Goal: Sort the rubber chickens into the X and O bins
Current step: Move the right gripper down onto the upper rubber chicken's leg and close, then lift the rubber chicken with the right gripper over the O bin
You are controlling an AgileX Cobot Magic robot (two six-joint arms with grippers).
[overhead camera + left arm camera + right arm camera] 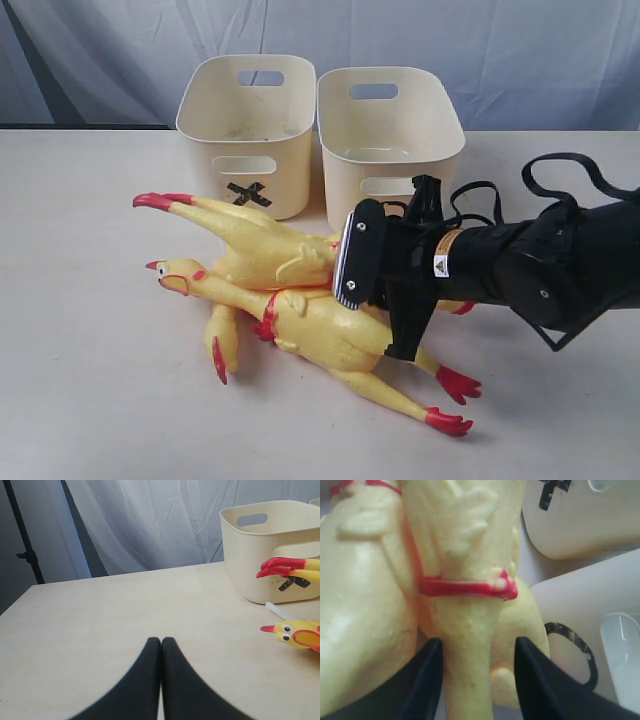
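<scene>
Two whole rubber chickens lie crossed in front of the bins. The upper chicken (265, 250) has its red feet (160, 200) pointing left. The lower chicken (330, 335) has its head (175, 275) at the left. Part of a third chicken shows beside them. The X bin (245, 130) stands left of the O bin (390, 130). My right gripper (477, 652) is partly shut, its fingers astride a chicken neck (470, 645) below a red collar (467, 586). In the exterior view the right arm (480, 265) hides it. My left gripper (161, 641) is shut and empty, over bare table.
In the left wrist view the X bin (270, 545), red feet (280, 566) and a chicken head (295, 632) sit off to one side, with a thin white stick (280, 611) on the table. A grey curtain (320, 40) hangs behind the bins. Both bins look empty.
</scene>
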